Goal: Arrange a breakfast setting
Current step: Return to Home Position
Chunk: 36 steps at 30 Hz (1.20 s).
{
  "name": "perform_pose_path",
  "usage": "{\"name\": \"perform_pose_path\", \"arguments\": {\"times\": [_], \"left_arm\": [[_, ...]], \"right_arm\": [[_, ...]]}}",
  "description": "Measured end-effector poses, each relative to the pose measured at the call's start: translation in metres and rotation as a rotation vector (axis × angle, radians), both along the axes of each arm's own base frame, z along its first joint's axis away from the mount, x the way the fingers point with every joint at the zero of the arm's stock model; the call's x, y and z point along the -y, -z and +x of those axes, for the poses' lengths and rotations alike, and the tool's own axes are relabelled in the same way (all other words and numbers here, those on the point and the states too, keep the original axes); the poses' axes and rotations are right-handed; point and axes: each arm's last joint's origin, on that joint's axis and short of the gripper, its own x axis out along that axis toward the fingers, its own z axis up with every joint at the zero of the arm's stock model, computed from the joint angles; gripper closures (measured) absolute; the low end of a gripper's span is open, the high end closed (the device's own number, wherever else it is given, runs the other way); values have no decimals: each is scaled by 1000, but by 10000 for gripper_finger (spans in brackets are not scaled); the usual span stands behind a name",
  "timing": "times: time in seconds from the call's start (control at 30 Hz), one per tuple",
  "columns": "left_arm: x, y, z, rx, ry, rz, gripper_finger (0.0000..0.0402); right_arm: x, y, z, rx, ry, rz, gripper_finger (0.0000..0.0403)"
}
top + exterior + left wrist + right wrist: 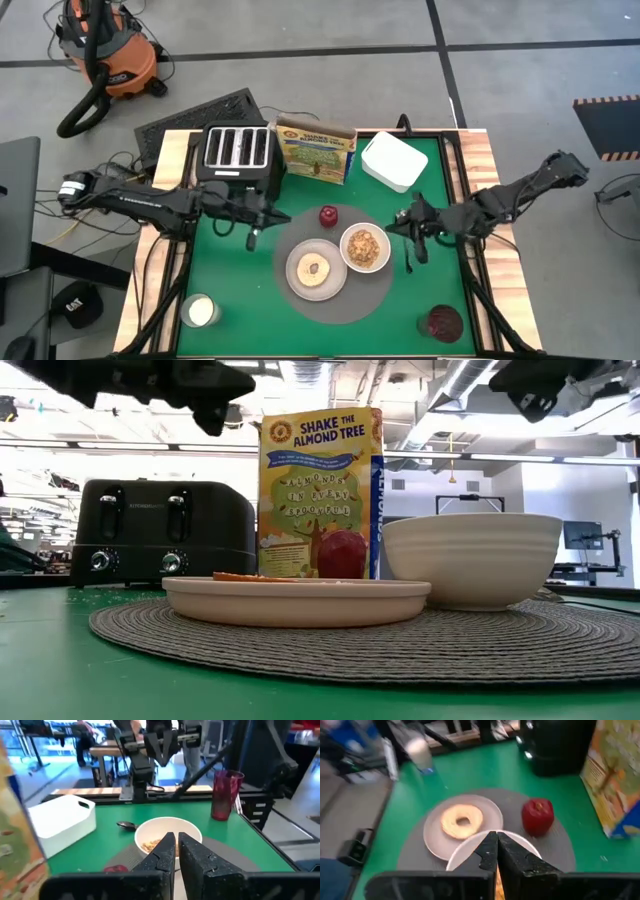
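Since the setting looks complete, you are probably at the retreat: raise both arms clear, brushing nothing. Nearest, the round pale plate [300, 285] carries the round toasted bread piece [317, 268]. At its 2 o'clock the smaller white bowl [344, 250] holds brown cereal [366, 248], with the metal spoon [127, 825] at the bowl's 3. The small dark-red fruit [328, 216] sits at the plate's 12. The left gripper [176, 836] and right gripper [494, 836] have their fingers pressed together, empty.

Green table [235, 290]: placemat [370, 295], toaster [238, 150], cereal box [315, 150], container [394, 161], spoon [126, 825], milk glass [200, 311], red cup [445, 322]
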Motion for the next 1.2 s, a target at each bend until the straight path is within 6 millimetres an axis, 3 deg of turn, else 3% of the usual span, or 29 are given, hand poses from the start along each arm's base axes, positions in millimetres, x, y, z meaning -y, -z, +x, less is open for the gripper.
{"name": "perform_pose_path", "arguments": {"times": [0.1, 0.4, 0.6, 0.9, 1.2], "left_arm": [[-5, 4, -14, 34, -19, -6, 399], [-6, 15, -53, 128, -47, -25, 401], [-8, 23, -73, 187, -107, -25, 401], [-15, 45, -90, 199, -158, -57, 401], [-15, 67, -102, 206, -165, -106, 401]], "right_arm": [[12, 8, -10, 101, -53, 24, 357], [41, 34, -34, 321, -78, 17, 385], [54, 48, -41, 373, -64, 15, 361], [72, 67, -45, 436, -5, 11, 385], [77, 89, -52, 414, 121, 81, 356]]}}
